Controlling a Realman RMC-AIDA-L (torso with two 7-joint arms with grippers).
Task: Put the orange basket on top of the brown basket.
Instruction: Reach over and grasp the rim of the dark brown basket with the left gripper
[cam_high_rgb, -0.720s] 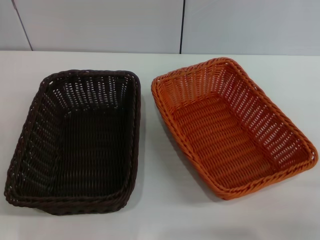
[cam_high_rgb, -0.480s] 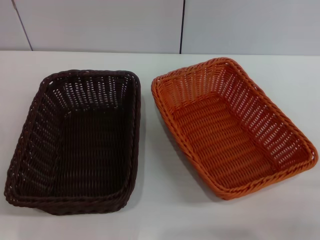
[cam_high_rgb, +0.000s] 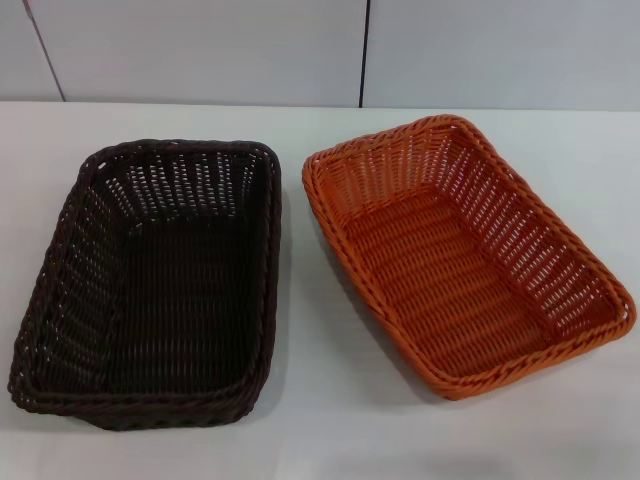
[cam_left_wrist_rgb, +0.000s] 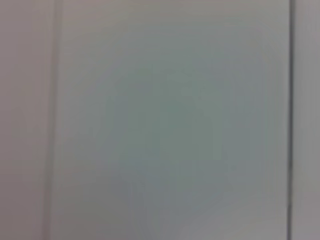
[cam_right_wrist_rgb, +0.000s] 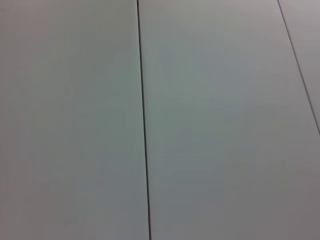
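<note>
Two baskets on white table (cam_high_rgb: 320, 430): brown basket (cam_high_rgb: 150, 285) at left, orange basket (cam_high_rgb: 465, 255) just beside it at right, apart, both upright. Neither gripper visible; their state cannot be told.

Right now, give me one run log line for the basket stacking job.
stage: not started | orange basket: on table, right of brown basket, apart | brown basket: on table, empty | both claws: out of view
</note>
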